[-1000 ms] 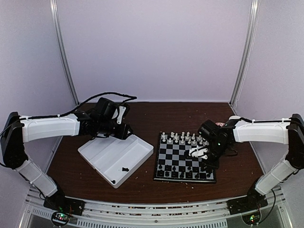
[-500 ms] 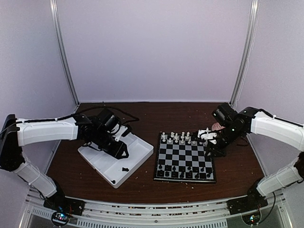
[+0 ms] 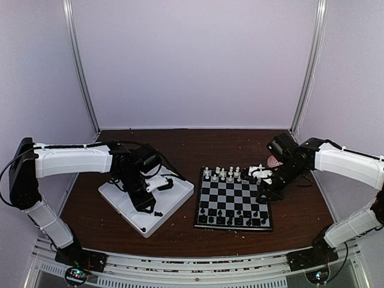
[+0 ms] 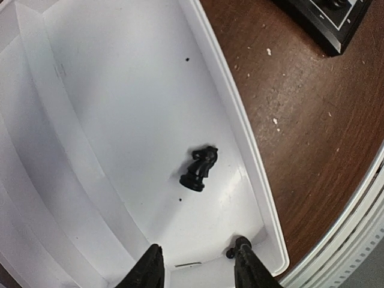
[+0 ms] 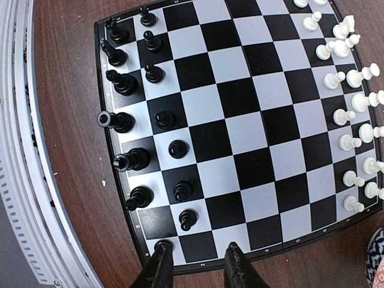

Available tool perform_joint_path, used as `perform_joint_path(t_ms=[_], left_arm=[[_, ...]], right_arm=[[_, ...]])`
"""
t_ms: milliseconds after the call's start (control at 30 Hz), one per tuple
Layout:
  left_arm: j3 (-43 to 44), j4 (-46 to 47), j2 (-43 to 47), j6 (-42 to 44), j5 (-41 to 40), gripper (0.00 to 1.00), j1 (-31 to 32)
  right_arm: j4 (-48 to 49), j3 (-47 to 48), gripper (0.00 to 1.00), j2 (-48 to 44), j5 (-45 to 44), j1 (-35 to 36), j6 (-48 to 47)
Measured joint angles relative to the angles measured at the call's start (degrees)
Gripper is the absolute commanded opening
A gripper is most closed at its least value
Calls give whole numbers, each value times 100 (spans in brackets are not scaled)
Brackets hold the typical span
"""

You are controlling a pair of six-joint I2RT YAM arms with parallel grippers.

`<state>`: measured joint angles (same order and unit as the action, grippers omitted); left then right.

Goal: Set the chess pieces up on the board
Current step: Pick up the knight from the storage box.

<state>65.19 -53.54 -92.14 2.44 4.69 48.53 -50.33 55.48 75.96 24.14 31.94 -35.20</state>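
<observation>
Left gripper [image 4: 198, 264] lowered over white rectangular two-compartment plastic tray [image 4: 236, 120] left of square black-and-silver chessboard [image 5: 240, 135], fingers apart, empty | right gripper [image 5: 195, 261] raised above chessboard's right edge, fingers apart, empty | tiny black plastic knight [image 4: 199, 168] lying in tray | black chess pieces [image 5: 133, 159] on chessboard's near rows

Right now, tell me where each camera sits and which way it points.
Top: fixed high behind the robot, looking down at the tray and board; left arm and right arm show.
Left wrist: on the left arm, looking down into the tray at a black knight; left claw tips at bottom.
Right wrist: on the right arm, looking down on the board; right claw tips at bottom.
Shared: top and left wrist see the tray; top and right wrist, the board.
</observation>
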Motion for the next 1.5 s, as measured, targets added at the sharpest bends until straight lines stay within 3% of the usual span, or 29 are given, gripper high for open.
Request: perform_joint_path(t_ms=[500, 933, 1233, 1500], left_arm=[[-120, 542, -710, 1421, -22, 38, 76], [-188, 960, -887, 1545, 2, 38, 173], [-221, 1193, -975, 1611, -9, 31, 173], [-321, 1283, -988, 1615, -90, 34, 173]], right_arm=[[197, -264, 31, -173, 37, -7, 7], [223, -337, 32, -173, 39, -70, 68], [232, -337, 31, -173, 50, -81, 70], [229, -337, 31, -166, 74, -83, 70]])
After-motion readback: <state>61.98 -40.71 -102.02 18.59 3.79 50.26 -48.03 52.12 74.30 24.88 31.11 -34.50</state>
